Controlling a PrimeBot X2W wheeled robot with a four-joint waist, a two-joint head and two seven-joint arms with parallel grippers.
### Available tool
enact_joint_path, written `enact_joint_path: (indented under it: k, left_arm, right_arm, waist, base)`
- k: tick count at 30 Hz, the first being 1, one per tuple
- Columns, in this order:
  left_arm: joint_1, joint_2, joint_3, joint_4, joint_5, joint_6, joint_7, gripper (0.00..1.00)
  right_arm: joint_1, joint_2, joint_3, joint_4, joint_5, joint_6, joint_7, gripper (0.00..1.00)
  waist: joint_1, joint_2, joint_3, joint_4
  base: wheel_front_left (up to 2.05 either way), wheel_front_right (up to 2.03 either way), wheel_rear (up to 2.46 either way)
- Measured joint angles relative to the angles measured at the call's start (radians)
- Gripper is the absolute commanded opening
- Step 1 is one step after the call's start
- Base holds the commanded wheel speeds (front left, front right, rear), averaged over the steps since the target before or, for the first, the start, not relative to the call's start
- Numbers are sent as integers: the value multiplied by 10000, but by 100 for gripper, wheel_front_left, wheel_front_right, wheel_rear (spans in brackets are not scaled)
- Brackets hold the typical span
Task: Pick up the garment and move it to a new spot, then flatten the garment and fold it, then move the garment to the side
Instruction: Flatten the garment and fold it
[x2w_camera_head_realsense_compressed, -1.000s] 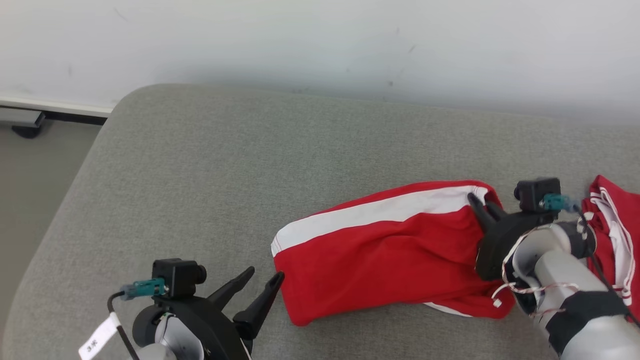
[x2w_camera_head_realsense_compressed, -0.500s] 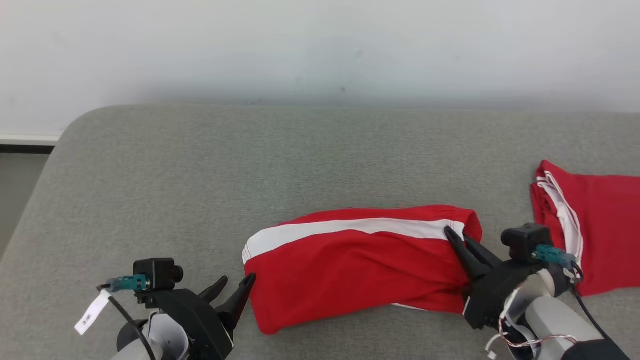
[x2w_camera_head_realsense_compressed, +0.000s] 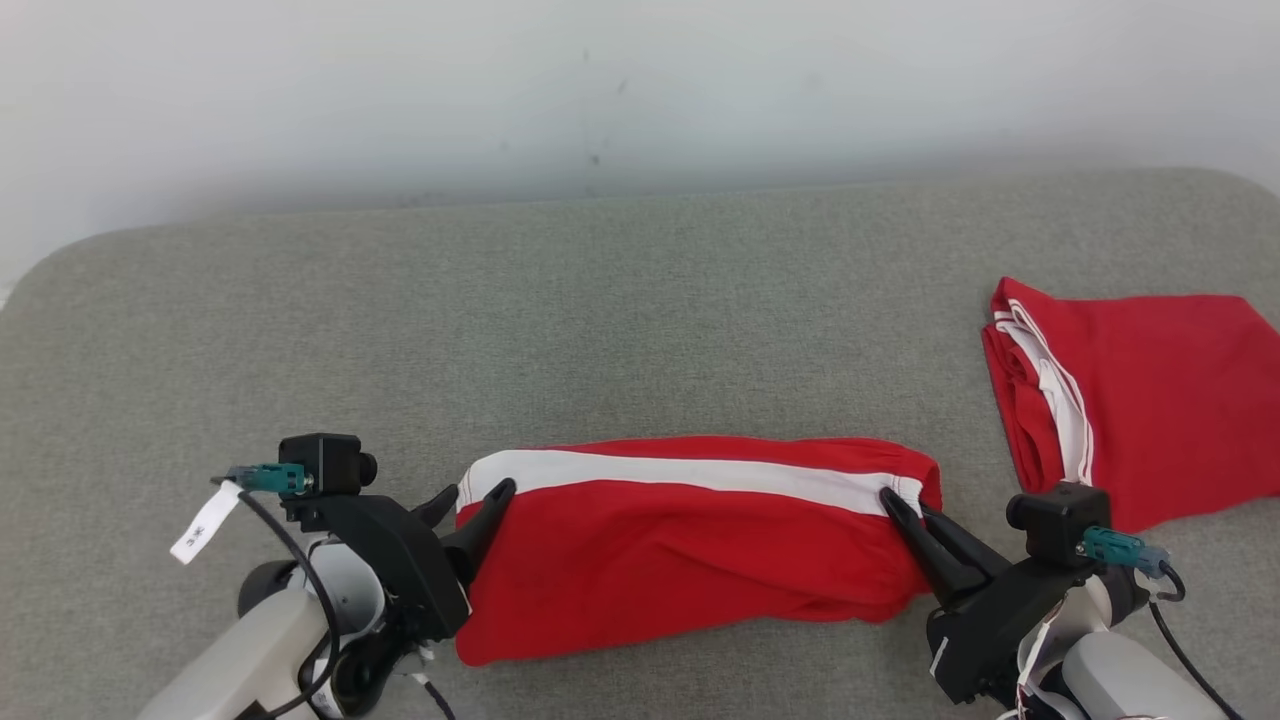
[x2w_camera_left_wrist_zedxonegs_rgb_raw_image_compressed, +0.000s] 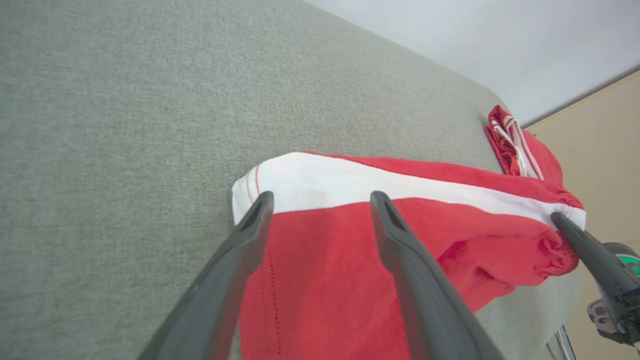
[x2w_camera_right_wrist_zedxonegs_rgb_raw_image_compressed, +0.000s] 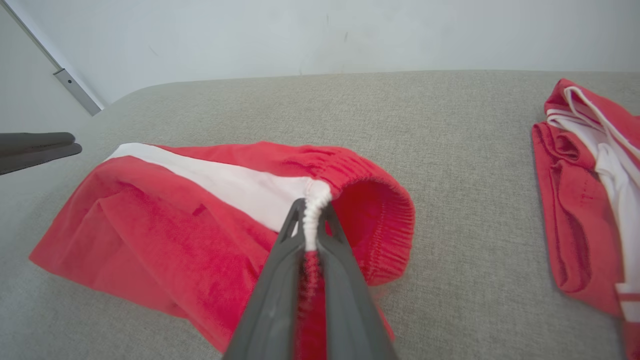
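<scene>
my right gripper (x2w_camera_head_realsense_compressed: 903, 502) is clamped on the garment (x2w_camera_head_realsense_compressed: 680, 545) at its elastic waistband, where the white stripe (x2w_camera_head_realsense_compressed: 690, 472) ends. the right wrist view shows the gathered edge pinched between both fingers. that forearm comes in from the lower right, fingers angled up and to the left. my left gripper (x2w_camera_head_realsense_compressed: 476, 490) is spread wide at the garment's other end, fingers pointing up and right. one is at the hem's white corner, one over the red cloth — whether they touch it i cannot tell. the garment lies stretched between my grippers on the grey cushion (x2w_camera_head_realsense_compressed: 600, 300). a second red garment (x2w_camera_head_realsense_compressed: 1160, 400) lies well apart on the right.
</scene>
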Motion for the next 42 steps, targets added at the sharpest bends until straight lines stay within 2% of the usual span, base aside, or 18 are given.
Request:
enact_joint_path:
  k: [4, 6, 10, 20, 26, 27, 28, 31, 37, 40, 42]
  left_arm:
    - [-333, 6, -234, 734, 184, -23, 314, 100]
    - [-530, -56, -299, 1012, 188, -184, 449, 100]
    - [-927, -384, -334, 1572, 188, -316, 614, 100]
    - [-1356, -529, -502, 2909, 512, -481, 708, 100]
    - [-1383, -874, -261, 3350, 140, -727, 717, 100]
    - [-1383, -940, -242, 3417, 71, -786, 788, 67]
    - [-1383, -986, -259, 3478, 67, -813, 798, 46]
    - [-1403, -1068, -244, 3632, 67, -899, 780, 0]
    - [-1781, -1310, -169, 3875, 96, -991, 405, 0]
    - [-2031, -1220, 29, 3935, 100, -1074, -42, 0]
    - [-2238, -1018, 98, 3992, 270, -1074, -343, 0]
  right_arm:
    - [-16, -17, 75, -380, 19, 0, 109, 0]
    - [-17, -69, 67, -533, 31, 0, 163, 0]
    - [-58, -115, 65, -723, 48, 0, 261, 0]
    - [-222, -230, 82, -1118, 63, 0, 514, 0]
    - [-219, -261, 75, -1304, 73, -13, 612, 0]
    - [-219, -265, 75, -1331, 73, -13, 619, 0]
    - [-219, -272, 73, -1358, 73, -13, 686, 0]
    - [-219, -318, 40, -1453, 86, -19, 690, 0]
    - [-180, -468, -159, -1546, 182, -113, 685, 0]
    - [-461, -293, -188, -1517, 307, -102, 686, 0]
    - [-1204, -173, -182, -1358, 267, -100, 692, 0]
  waist:
    - [0, 0, 158, -164]
    - [0, 0, 255, -219]
    - [0, 0, 444, -282]
    - [1, 0, 648, -323]
    - [0, 0, 658, -278]
    - [0, 0, 658, -272]
    - [0, 0, 659, -267]
    - [1, 0, 667, -250]
    - [0, 0, 663, -76]
    - [0, 0, 660, 97]
    - [0, 0, 671, 154]
  base:
    - [0, 0, 0]
    - [0, 0, 0]
    - [0, 0, 0]
    - [0, 0, 0]
    - [0, 0, 0]
    - [0, 0, 0]
    - [0, 0, 0]
    - [0, 0, 0]
    - [0, 0, 0]
    - [0, 0, 0]
    - [0, 0, 0]
